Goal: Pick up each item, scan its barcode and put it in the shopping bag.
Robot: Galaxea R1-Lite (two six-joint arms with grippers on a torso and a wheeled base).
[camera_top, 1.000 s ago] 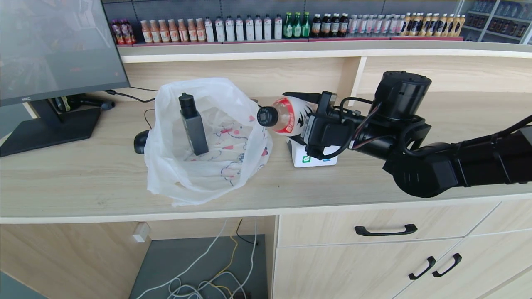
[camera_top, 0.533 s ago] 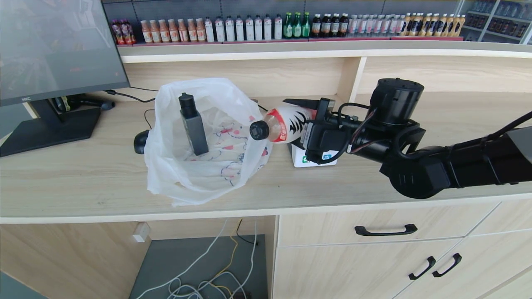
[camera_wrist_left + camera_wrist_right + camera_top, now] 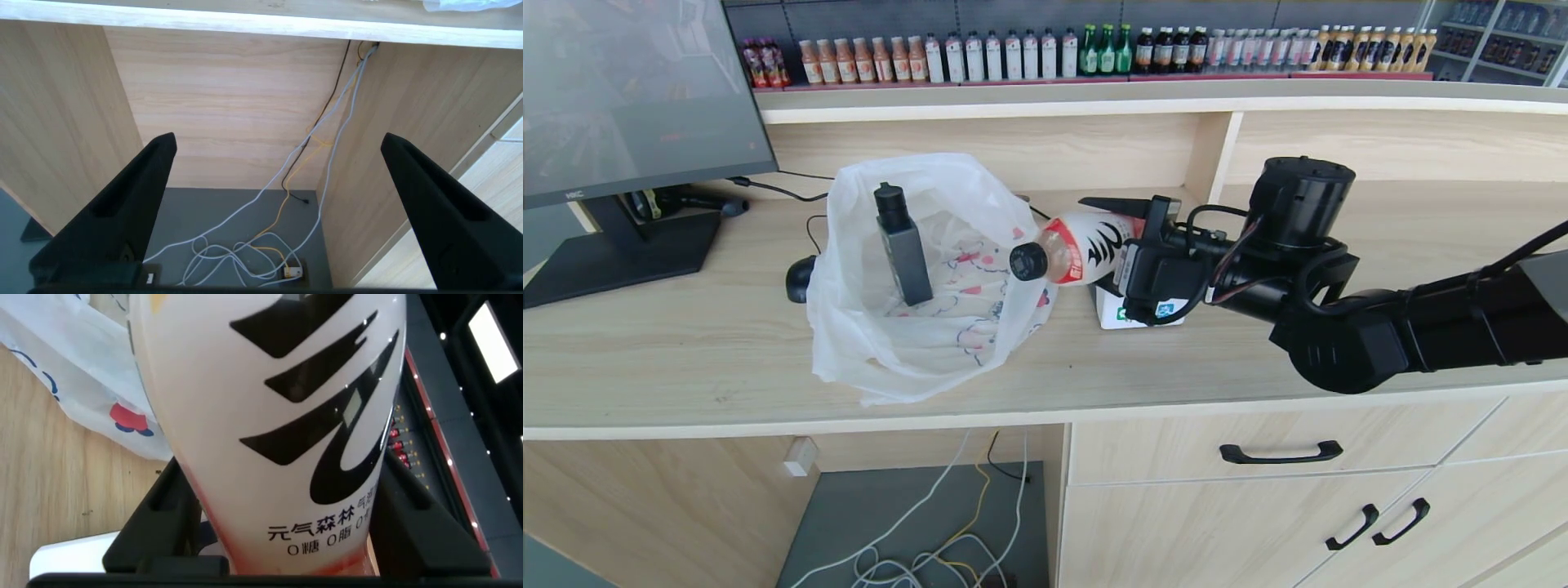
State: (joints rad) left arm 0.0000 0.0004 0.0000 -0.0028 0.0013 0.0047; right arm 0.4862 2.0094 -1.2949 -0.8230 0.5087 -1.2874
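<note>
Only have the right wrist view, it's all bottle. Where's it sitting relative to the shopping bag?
Observer: The bottle lies sideways in the right pincer, with its cap at the shopping bag's right rim.
Operator: Anything in the bag?
Observer: A grey boxy item with a black top stands inside.
Operator: Left arm?
Observer: The left pincer is open, out in front of the counter at about table-top height, facing the bay with the cables.

White bottle [image 3: 1085,245] horizontal in my right gripper [image 3: 1109,243], black cap [image 3: 1028,261] pointing 9 o'clock, over the open shopping bag's [image 3: 849,359] 3 o'clock rim.
</note>
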